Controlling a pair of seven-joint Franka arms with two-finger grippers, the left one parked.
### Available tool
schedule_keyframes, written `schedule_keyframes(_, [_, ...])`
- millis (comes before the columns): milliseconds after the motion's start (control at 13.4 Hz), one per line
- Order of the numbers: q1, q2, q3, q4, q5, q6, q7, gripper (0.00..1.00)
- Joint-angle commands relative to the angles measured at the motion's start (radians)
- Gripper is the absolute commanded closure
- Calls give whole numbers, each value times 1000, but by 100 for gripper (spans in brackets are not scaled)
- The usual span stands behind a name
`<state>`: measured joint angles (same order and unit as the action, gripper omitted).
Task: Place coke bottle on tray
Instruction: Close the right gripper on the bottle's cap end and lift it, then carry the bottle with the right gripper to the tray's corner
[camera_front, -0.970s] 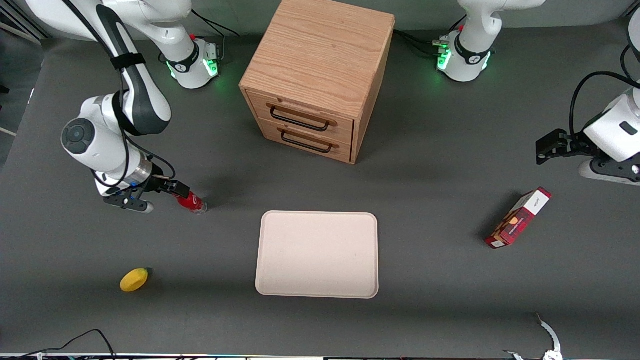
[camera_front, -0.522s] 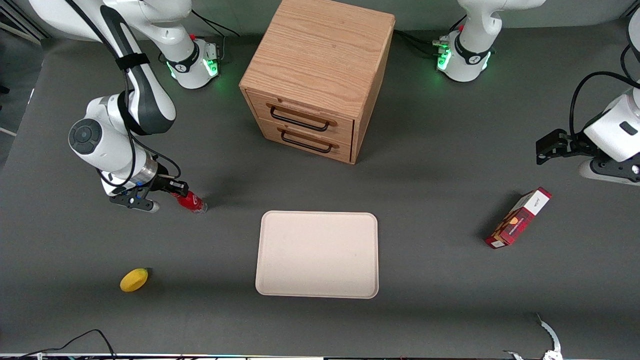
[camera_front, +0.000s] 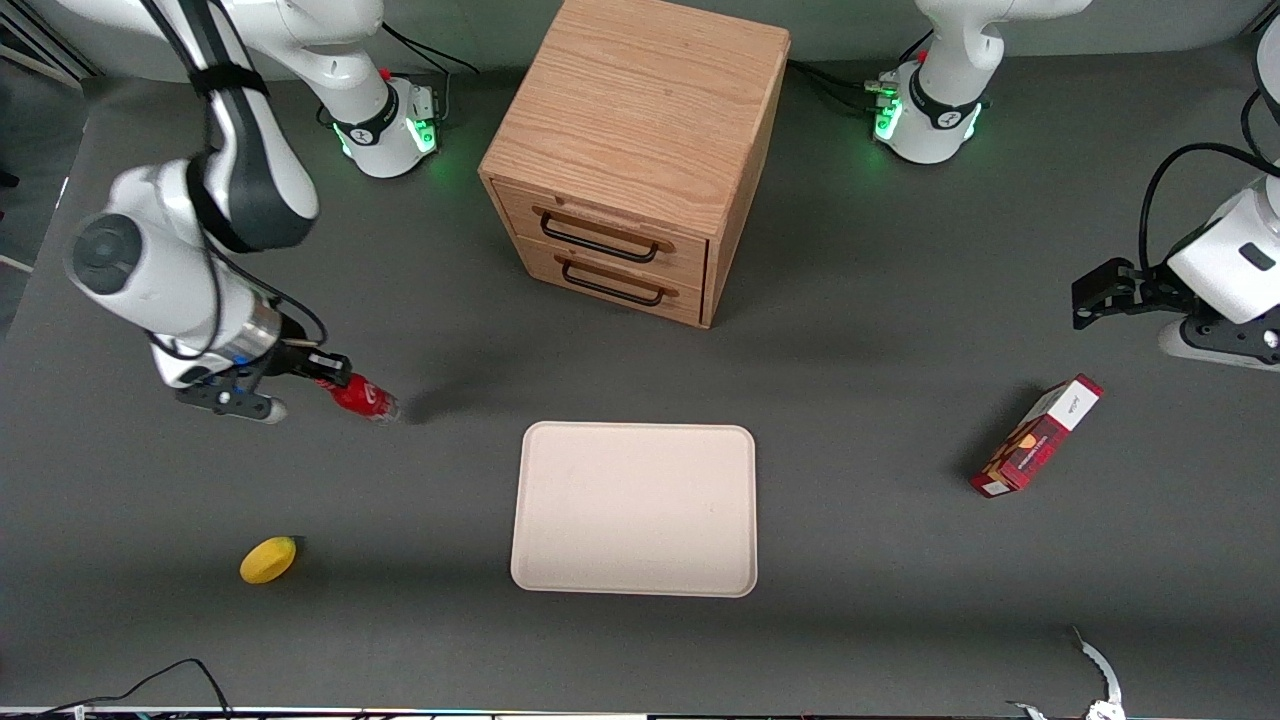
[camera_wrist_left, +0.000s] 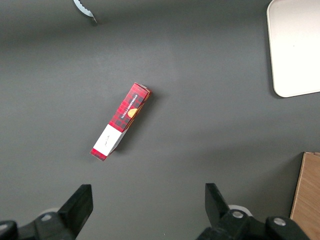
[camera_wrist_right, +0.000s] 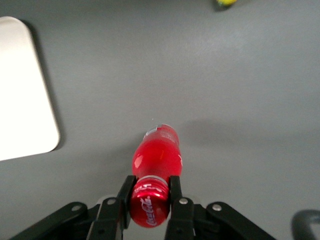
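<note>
While the gripper (camera_wrist_right: 149, 202) pinches the coke bottle (camera_front: 357, 396) at its red cap, fingers (camera_wrist_right: 174, 196) tight on each side, the bottle hangs clear of the bench (camera_front: 880, 560), well apart from the tray (camera_front: 634, 509). Carry it level over the tray, lower until it rests, then release.

The whole table (camera_front: 860, 330) is seen from high above by the front camera, angled steeply down, with the arm bases at 12 o'clock. The right wrist camera looks down along the gripper (camera_wrist_right: 150, 197) — close on the coke bottle (camera_wrist_right: 156, 155). The tray (camera_front: 634, 508) is shared by all three views; the carton (camera_wrist_left: 121, 121) is shared by the front and left wrist views.
</note>
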<state>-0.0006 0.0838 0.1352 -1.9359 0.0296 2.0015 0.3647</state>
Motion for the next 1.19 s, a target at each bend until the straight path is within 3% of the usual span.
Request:
schedule_keyframes(0, [4, 16, 0, 281, -16, -244, 13, 100])
schedule_keyframes(299, [57, 251, 6, 827, -8, -619, 40, 100])
schedule_keyframes(448, [97, 393, 11, 1010, -10, -639, 153, 100])
schedule_keyframes(821, [207, 624, 32, 1046, -19, -326, 529, 100])
schedule_keyframes(970, [237, 712, 37, 1045, -74, -200, 631, 100])
schedule_keyframes(1119, [240, 778, 95, 1045, -132, -115, 721, 100])
